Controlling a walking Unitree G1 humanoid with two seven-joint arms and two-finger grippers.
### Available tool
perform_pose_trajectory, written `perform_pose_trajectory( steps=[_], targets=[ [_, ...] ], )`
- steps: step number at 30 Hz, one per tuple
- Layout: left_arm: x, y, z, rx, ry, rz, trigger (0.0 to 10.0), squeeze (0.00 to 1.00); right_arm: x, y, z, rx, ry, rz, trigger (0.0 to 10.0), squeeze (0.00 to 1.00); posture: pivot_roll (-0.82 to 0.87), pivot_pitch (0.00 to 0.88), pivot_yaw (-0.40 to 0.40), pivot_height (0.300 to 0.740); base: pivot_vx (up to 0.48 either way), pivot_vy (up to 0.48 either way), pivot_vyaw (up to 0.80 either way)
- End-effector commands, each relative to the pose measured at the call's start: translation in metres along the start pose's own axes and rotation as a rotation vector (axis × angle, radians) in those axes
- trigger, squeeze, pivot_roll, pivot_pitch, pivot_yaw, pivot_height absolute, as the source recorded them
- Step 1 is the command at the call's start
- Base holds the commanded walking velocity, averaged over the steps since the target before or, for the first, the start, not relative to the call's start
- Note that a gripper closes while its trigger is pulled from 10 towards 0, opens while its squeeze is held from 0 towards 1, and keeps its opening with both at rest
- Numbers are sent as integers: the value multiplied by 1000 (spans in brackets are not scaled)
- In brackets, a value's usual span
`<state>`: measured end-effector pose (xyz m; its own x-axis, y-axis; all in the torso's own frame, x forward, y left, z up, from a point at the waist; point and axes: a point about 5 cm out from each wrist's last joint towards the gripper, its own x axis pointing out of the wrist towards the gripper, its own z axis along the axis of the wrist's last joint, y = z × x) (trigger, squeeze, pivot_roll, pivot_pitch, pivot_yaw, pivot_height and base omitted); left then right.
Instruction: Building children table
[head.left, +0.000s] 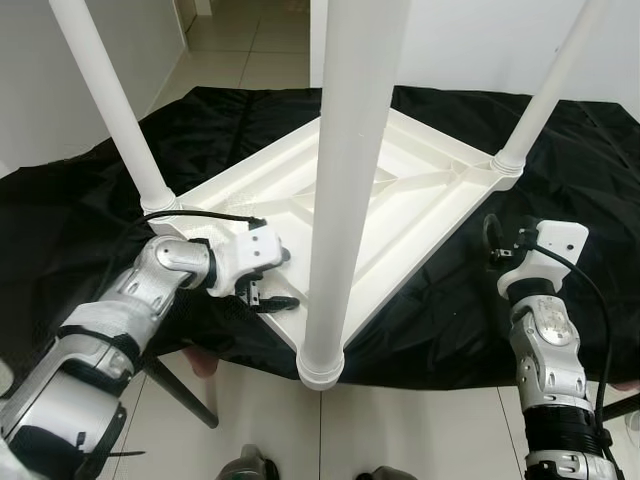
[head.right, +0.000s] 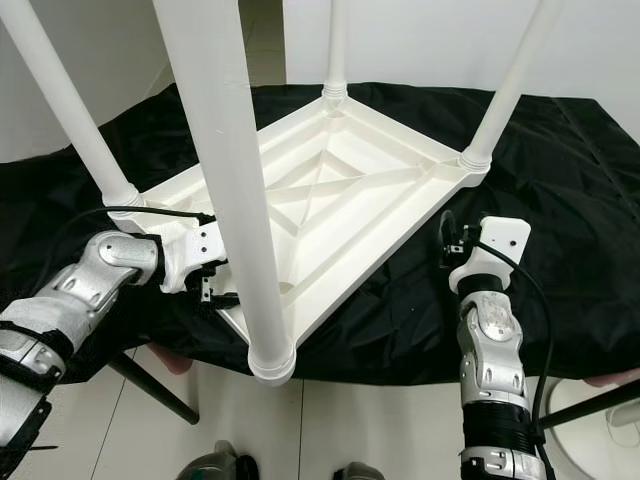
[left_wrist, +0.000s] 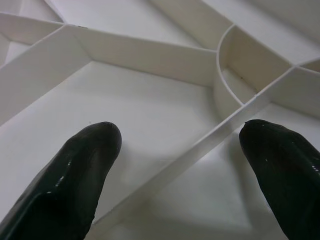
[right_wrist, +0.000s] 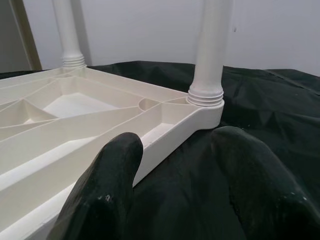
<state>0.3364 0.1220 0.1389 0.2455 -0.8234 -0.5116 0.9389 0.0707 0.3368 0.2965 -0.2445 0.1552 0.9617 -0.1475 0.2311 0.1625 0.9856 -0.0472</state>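
While the white table (head.left: 400, 190) lies upside down on black cloth (head.left: 560, 170), legs up, my L gripper (head.left: 268, 296) sits at its near-left edge, fingers apart over ribs, R gripper (head.left: 492, 240) just off near-right edge, fingers spread, nothing held.

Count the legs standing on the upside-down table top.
4. One at the near corner, one at the robot's left corner, one at the far corner, one at the right corner. All stand upright in the table top.

left hand (left_wrist: 180, 165): arm bent inward, fingers spread | right hand (right_wrist: 175, 190): forearm raised, fingers spread
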Motion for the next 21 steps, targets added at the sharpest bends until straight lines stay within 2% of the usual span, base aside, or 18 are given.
perform_pose_trajectory(
  steps=[1,13,14,15,16,21],
  targets=[
    [6,-4,-1,39,50,-105,10000,0,-2,-1,-1,-3,9,-5,10000,0,-40,42,64,740,0,0,0],
    [13,-6,2,74,63,-174,9961,0,-7,-3,-1,-13,12,-25,10000,0,-59,39,89,740,0,0,0],
    [14,-7,2,73,61,-187,4510,0,-8,-3,-2,-14,14,-28,10000,0,-61,38,93,740,0,0,0],
    [14,-7,2,73,61,-187,4510,0,-8,-3,-2,-14,14,-28,10000,0,-61,38,93,740,0,0,0],
    [14,-8,2,72,57,-202,0,0,-9,-3,-2,-15,16,-30,10000,0,-62,37,96,740,0,0,0],
    [15,-9,2,73,52,-217,0,0,-11,-3,-3,-15,18,-33,10000,0,-62,37,96,740,0,0,0]
  ],
)
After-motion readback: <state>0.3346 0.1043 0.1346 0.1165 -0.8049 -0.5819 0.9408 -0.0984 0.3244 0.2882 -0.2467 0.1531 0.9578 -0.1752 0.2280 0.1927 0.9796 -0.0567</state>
